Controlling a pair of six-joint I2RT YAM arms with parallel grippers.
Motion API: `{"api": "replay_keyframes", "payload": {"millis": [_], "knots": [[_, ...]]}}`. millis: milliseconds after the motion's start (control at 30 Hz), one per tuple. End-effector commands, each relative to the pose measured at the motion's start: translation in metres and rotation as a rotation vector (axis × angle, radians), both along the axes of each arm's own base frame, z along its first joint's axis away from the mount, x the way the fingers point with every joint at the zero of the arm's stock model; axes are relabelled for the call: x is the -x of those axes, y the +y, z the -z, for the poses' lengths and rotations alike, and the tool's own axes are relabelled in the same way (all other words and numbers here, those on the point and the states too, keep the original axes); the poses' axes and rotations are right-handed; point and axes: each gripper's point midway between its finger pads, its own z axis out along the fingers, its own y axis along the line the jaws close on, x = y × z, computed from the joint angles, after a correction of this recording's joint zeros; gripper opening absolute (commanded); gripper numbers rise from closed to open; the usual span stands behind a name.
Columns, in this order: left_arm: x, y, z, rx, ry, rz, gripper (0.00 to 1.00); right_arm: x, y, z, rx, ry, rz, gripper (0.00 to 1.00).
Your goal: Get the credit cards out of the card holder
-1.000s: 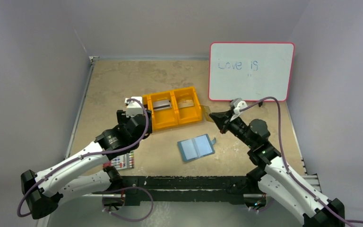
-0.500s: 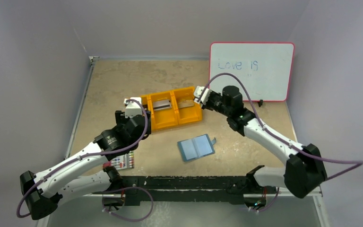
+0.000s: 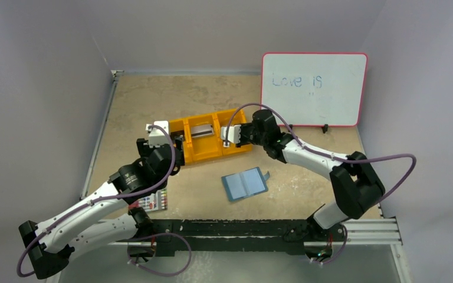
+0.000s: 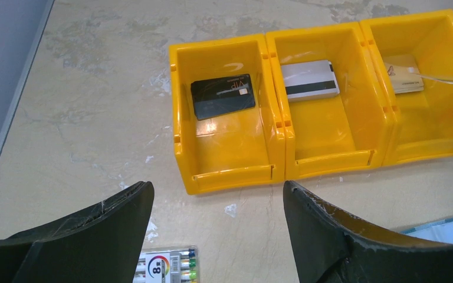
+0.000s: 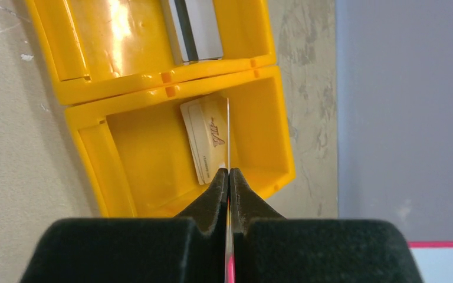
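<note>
Pinching a thin card (image 5: 228, 127) edge-on, the right tool (image 5: 229, 175) is positioned over the right compartment of the yellow bin (image 4: 277, 127), where a tan card (image 5: 203, 138) lies. The left tool (image 4: 217, 188) is spread just before the left compartment, in which a black card (image 4: 222, 96) is contained. The card holder (image 3: 245, 183) is laid open on the desk (image 3: 153, 100).

yellow bin (image 3: 203, 155): mid-table; whiteboard (image 3: 312, 88): far right; marker pack (image 3: 153, 202): near left

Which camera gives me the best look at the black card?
Left wrist: the black card lies flat in the bin's left compartment, fully visible. In the top view the left arm hides that compartment; the right wrist view frames only the other two.
</note>
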Motion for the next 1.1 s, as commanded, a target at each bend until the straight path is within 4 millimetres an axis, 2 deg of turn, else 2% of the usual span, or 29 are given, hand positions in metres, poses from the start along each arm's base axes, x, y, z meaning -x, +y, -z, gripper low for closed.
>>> {"api": "replay_keyframes", "payload": {"millis": [0,33,267,567,867,1067], "knots": [[-0.004,0.000,-0.019,0.035,-0.046,-0.017,0.80,-0.016,0.014,-0.013,0.020,-0.091,-0.046,0.00],[-0.004,0.000,-0.019,0.035,-0.045,-0.016,0.80,-0.024,0.017,-0.021,0.015,-0.110,-0.038,0.00],[-0.003,0.001,-0.020,0.043,-0.048,-0.018,0.80,-0.034,0.025,0.000,0.066,-0.090,-0.060,0.00],[-0.002,0.003,-0.021,0.047,-0.054,-0.022,0.80,-0.049,0.028,0.017,0.099,-0.087,-0.037,0.00],[-0.003,0.003,-0.018,0.032,-0.045,-0.031,0.80,-0.064,0.030,0.033,0.118,-0.120,-0.013,0.00],[-0.003,0.004,-0.016,0.026,-0.043,-0.032,0.80,-0.076,0.033,0.035,0.101,-0.168,0.013,0.00]]}}
